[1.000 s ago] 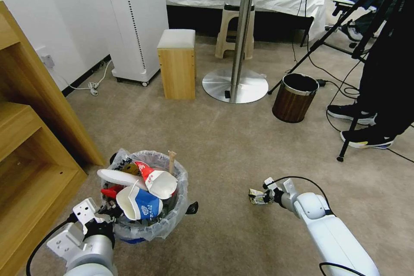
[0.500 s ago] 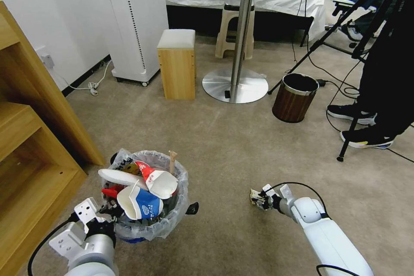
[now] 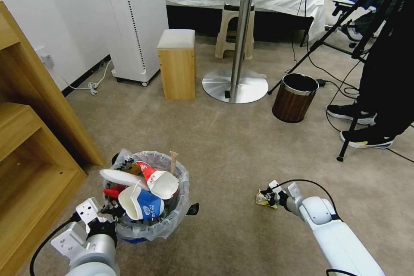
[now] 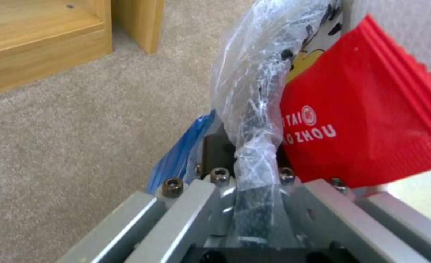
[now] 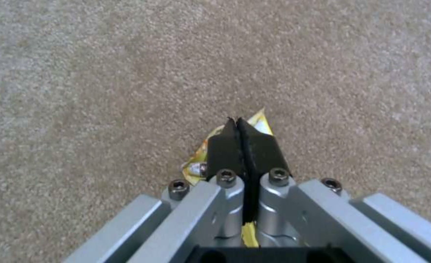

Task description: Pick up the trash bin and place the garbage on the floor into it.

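The crumpled yellow wrapper point(image 5: 198, 166) is clenched by the right gripper point(image 3: 271, 197); the plastic-lined round dark bin point(image 3: 148, 217), gripped by the left gripper point(image 3: 113, 211), lies leftward.

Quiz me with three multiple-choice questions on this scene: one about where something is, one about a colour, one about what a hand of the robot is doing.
1. Where is the trash bin?
A. On the round white table
B. On the carpet beside the wooden shelf unit
C. Under the plastic stool

2. What colour is the wrapper between the right gripper's fingers?
A. Yellow
B. Purple
C. Black

3. What is the left gripper doing?
A. Hanging open in mid-air
B. Pinching a slipper
C. Shut on the bin's bag-covered rim

Answers:
1 B: the head view shows the bin on the carpet, next to the wooden shelf unit.
2 A: yellow foil shows around the closed fingers in the right wrist view.
3 C: the left wrist view shows the fingers clamped on the rim and its clear bag.
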Robot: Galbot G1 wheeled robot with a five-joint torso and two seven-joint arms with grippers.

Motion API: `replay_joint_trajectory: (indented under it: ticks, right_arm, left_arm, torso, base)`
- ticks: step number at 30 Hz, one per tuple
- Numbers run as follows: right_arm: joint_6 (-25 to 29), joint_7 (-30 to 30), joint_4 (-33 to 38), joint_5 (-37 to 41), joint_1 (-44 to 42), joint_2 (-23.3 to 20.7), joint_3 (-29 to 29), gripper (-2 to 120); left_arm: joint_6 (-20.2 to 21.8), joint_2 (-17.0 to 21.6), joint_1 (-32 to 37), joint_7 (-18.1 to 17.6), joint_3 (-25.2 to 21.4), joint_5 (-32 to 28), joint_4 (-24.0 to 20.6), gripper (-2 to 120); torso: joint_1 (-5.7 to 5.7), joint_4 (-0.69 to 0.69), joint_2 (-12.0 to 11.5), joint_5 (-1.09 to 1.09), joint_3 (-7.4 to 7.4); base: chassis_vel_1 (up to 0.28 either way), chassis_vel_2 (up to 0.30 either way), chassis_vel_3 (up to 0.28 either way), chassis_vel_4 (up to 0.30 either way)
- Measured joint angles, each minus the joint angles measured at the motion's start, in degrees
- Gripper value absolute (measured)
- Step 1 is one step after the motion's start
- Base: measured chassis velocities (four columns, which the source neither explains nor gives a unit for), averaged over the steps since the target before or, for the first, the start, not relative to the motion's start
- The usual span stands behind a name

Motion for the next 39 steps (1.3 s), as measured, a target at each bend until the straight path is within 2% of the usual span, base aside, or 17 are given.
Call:
replay_joint_trajectory:
  ticks: [3, 6, 7, 8, 9, 14, 15, 17, 19, 21, 23, 25, 27, 29, 33, 34, 39]
  right_arm:
    - [-0.04, -0.10, 0.55, 1.12, -0.51, -0.15, 0.07, 2]
    - [-0.41, -0.31, 0.85, 0.68, -0.86, -0.23, -0.18, 14]
    - [-0.41, -0.31, 0.85, 0.68, -0.86, -0.23, -0.18, 14]
    - [-0.51, -0.37, 0.87, 0.45, -0.91, -0.24, -0.27, 17]
    - [-0.84, -0.48, 0.97, -0.16, -1.10, -0.30, -0.45, 26]
    - [-1.52, -0.38, 0.23, -2.55, -1.23, -0.33, -0.71, 43]
    - [-1.52, -0.38, 0.23, -2.55, -1.23, -0.33, -0.71, 43]
    - [-1.70, -0.04, -0.83, -3.06, -0.93, -0.13, -0.71, 54]
    - [-1.71, 0.06, -1.14, -3.12, -0.81, -0.08, -0.70, 56]
    - [-1.74, 0.38, -2.41, -3.27, -0.40, 0.20, -0.64, 70]
    - [-1.74, 0.48, -2.93, -3.42, -0.25, 0.29, -0.59, 75]
    - [-1.74, 0.56, -3.37, -3.53, -0.11, 0.36, -0.53, 75]
    - [-1.69, 0.67, -3.99, -3.59, 0.09, 0.41, -0.45, 64]
    - [-1.65, 0.70, -4.17, -3.59, 0.14, 0.41, -0.41, 61]
    - [-1.25, 0.93, -5.11, -3.64, 0.38, 0.41, -0.05, 41]
    - [-1.25, 0.93, -5.11, -3.64, 0.38, 0.41, -0.05, 41]
    - [-0.85, 1.09, -5.71, -4.01, 0.41, 0.42, 0.26, 21]
  left_arm:
    - [-0.01, -0.01, 0.12, 0.00, 0.00, 0.04, -0.02, 0]
    - [-0.04, -0.06, 0.15, 0.02, -0.01, 0.06, -0.08, 0]
    - [-0.04, -0.06, 0.15, 0.02, -0.01, 0.06, -0.08, 0]
    - [-0.04, -0.08, 0.15, 0.02, -0.01, 0.07, -0.11, 0]
    - [-0.07, -0.13, 0.18, 0.02, -0.02, 0.10, -0.14, 0]
    - [-0.18, -0.18, 0.26, 0.04, -0.17, 0.15, -0.26, 0]
    - [-0.18, -0.18, 0.26, 0.04, -0.17, 0.15, -0.26, 0]
    - [-0.20, -0.21, 0.25, 0.06, -0.19, 0.17, -0.28, 0]
    - [-0.21, -0.22, 0.25, 0.07, -0.19, 0.18, -0.27, 0]
    - [-0.23, -0.25, 0.19, 0.07, -0.19, 0.20, -0.26, 0]
    - [-0.25, -0.25, 0.16, 0.08, -0.21, 0.21, -0.20, 0]
    - [-0.26, -0.25, 0.13, 0.08, -0.24, 0.21, -0.13, 0]
    - [-0.28, -0.24, 0.01, 0.08, -0.27, 0.21, -0.01, 0]
    - [-0.29, -0.23, -0.03, 0.08, -0.27, 0.21, 0.03, 0]
    - [-0.34, -0.07, -0.10, 0.09, -0.33, 0.20, 0.20, 0]
    - [-0.34, -0.07, -0.10, 0.09, -0.33, 0.20, 0.20, 0]
    - [-0.36, 0.21, -0.09, 0.08, -0.52, -0.01, 0.20, 0]
  torso:
    - [0.00, 0.00, 0.00, 0.00, 0.00]
    - [0.00, 0.00, 0.00, 0.00, 0.00]
    - [0.00, 0.00, 0.00, 0.00, 0.00]
    - [0.00, 0.00, 0.00, 0.00, 0.00]
    - [0.00, 0.00, 0.00, 0.00, 0.00]
    - [0.00, 0.00, 0.00, 0.00, 0.00]
    - [0.00, 0.00, 0.00, 0.00, 0.00]
    - [0.00, 0.00, 0.00, 0.00, 0.00]
    - [0.00, 0.00, 0.00, 0.00, 0.00]
    - [0.00, 0.00, 0.00, 0.00, 0.00]
    - [0.00, 0.00, 0.00, 0.00, 0.00]
    - [0.00, 0.00, 0.00, 0.00, 0.00]
    - [0.00, 0.00, 0.00, 0.00, 0.00]
    - [0.00, 0.00, 0.00, 0.00, 0.00]
    - [0.00, 0.00, 0.00, 0.00, 0.00]
    - [0.00, 0.00, 0.00, 0.00, 0.00]
    - [0.00, 0.00, 0.00, 0.00, 0.00]
  base:
    - [0.000, 0.000, 0.000, 0.000]
    - [0.000, 0.000, 0.000, 0.000]
    - [0.000, 0.000, 0.000, 0.000]
    - [0.000, 0.000, 0.000, 0.000]
    - [0.000, 0.000, 0.000, 0.000]
    - [0.000, 0.000, 0.000, 0.000]
    - [0.000, 0.000, 0.000, 0.000]
    - [0.000, 0.000, 0.000, 0.000]
    - [0.000, 0.000, 0.000, 0.000]
    - [0.000, 0.000, 0.000, 0.000]
    - [0.000, 0.000, 0.000, 0.000]
    - [0.000, 0.000, 0.000, 0.000]
    - [0.000, 0.000, 0.000, 0.000]
    - [0.000, 0.000, 0.000, 0.000]
    - [0.000, 0.000, 0.000, 0.000]
    - [0.000, 0.000, 0.000, 0.000]
    - [0.000, 0.000, 0.000, 0.000]
